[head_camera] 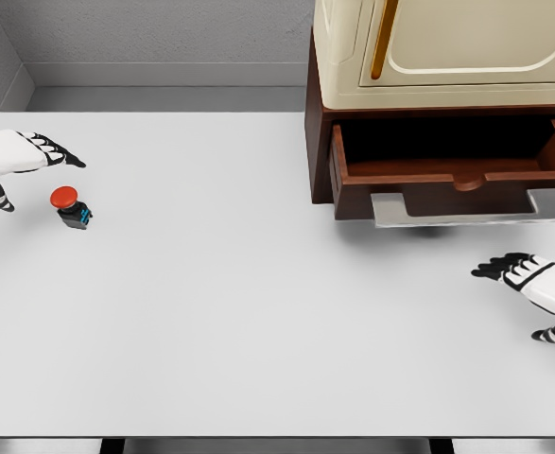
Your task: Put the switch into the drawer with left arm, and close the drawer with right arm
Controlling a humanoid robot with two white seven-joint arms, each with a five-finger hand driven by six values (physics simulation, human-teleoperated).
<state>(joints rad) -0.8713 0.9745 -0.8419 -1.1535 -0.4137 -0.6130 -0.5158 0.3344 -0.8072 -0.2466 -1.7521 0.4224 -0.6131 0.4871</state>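
Note:
The switch [71, 206], a small black block with a red round button and a blue side, stands on the white table [239, 303] at the far left. My left hand [33, 165] hovers just above and left of it, fingers spread, holding nothing. The brown drawer [455, 178] is pulled out at the upper right, its dark inside showing, with a grey handle [471, 208] along its front. My right hand [528, 284] rests open over the table at the right edge, below the drawer front.
A cream cabinet [447, 52] with a gold handle sits on top of the brown drawer unit. Grey walls stand behind the table, and its front edge runs along the bottom of the view.

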